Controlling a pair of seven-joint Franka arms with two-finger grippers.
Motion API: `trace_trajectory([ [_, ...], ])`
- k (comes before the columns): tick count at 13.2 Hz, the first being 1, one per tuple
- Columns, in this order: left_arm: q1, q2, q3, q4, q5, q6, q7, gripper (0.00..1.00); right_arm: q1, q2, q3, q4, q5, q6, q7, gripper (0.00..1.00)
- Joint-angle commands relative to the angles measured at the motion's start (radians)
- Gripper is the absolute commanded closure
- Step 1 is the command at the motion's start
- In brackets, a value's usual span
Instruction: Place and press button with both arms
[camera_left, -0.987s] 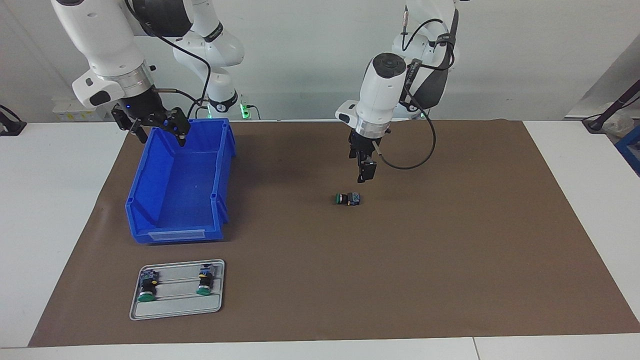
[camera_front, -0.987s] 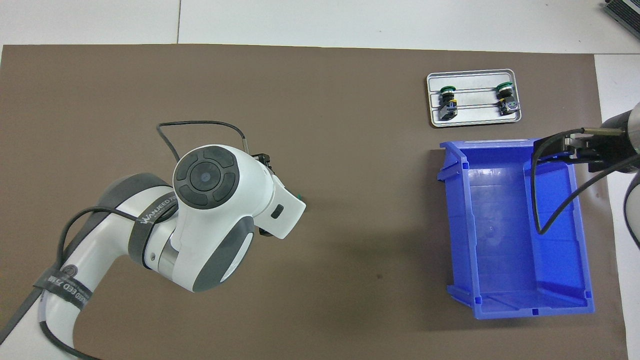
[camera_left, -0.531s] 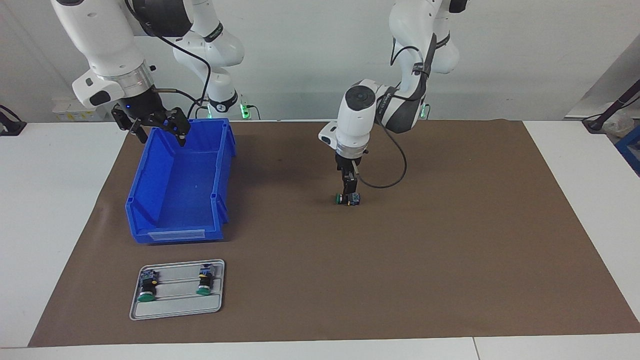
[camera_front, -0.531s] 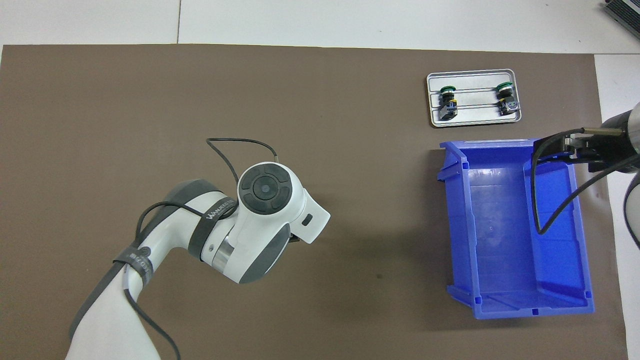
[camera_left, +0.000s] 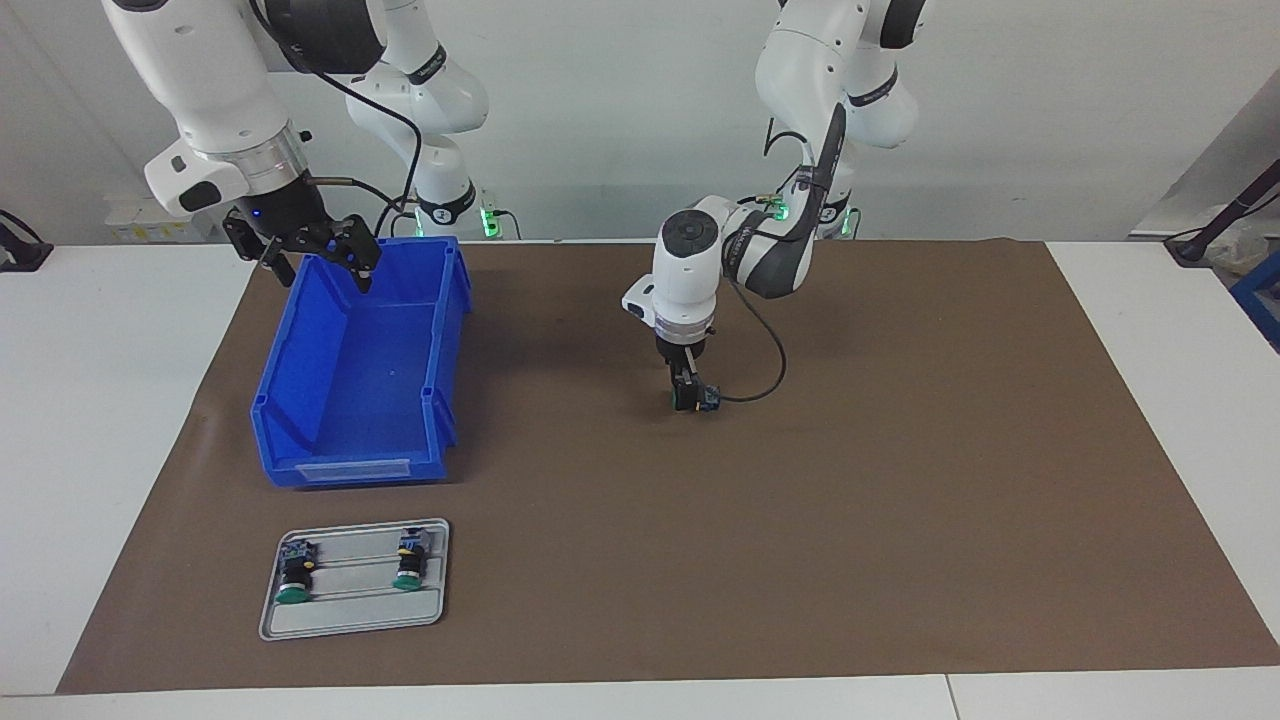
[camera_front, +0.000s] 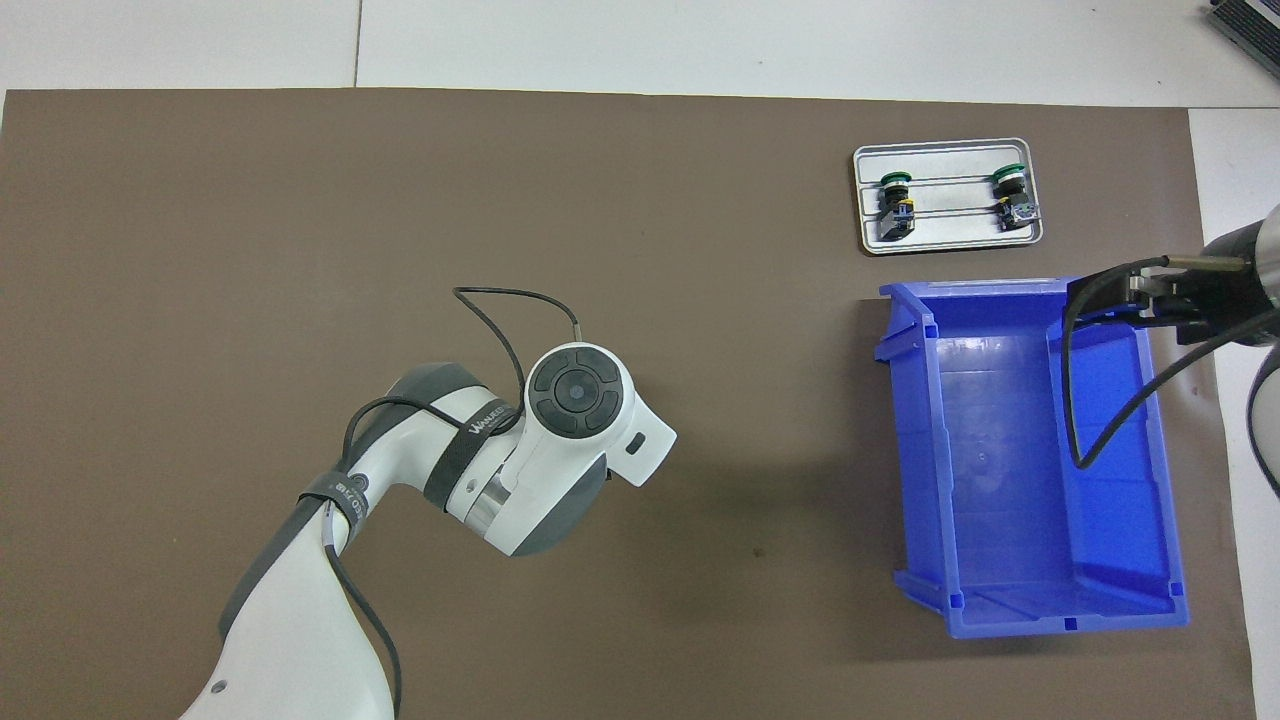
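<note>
Down from its hover a second ago, the left gripper (camera_left: 686, 394) now stands on the button (camera_left: 703, 398), its fingers (camera_left: 683, 388) spread apart on either side of the black body, not yet clenched. Lying on its side on the brown mat (camera_left: 900, 480), the button shows a sliver of green cap at one side of the fingers and its blue-grey terminal block at the other. Above them the left arm's white wrist points straight down, the forearm bent back toward its base, a black cable looping beside it; in the overhead view this wrist hides the button.

Well apart from these fingers, a grey tray (camera_left: 352, 618) carries two more buttons (camera_left: 294, 577). Next comes the blue bin (camera_left: 330, 440). Over its end nearest the tray the right gripper (camera_left: 322, 252) waits, fingers released and empty. Around the mat runs the white table (camera_left: 90, 400), with a pale wall past it.
</note>
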Motion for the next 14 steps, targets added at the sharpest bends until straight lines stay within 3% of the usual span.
trace_trajectory([
  [1, -0.016, 0.023, 0.017, -0.023, 0.023, 0.074, -0.023, 0.00, -0.007, -0.005, 0.001, -0.004, 0.025, -0.012, -0.023, 0.00],
  [4, -0.013, 0.024, 0.015, -0.026, 0.085, 0.103, -0.022, 0.03, -0.007, -0.005, 0.001, -0.004, 0.025, -0.010, -0.022, 0.00],
  [6, -0.013, 0.024, 0.017, -0.034, 0.087, 0.103, -0.022, 0.20, -0.007, -0.005, 0.001, -0.004, 0.025, -0.012, -0.022, 0.00],
  [11, 0.000, 0.024, 0.021, -0.034, 0.090, 0.097, -0.022, 0.28, -0.007, -0.005, 0.001, -0.004, 0.025, -0.012, -0.022, 0.00],
  [14, 0.003, 0.023, 0.023, -0.034, 0.090, 0.094, -0.023, 0.44, -0.007, -0.005, 0.001, -0.004, 0.025, -0.012, -0.022, 0.00],
])
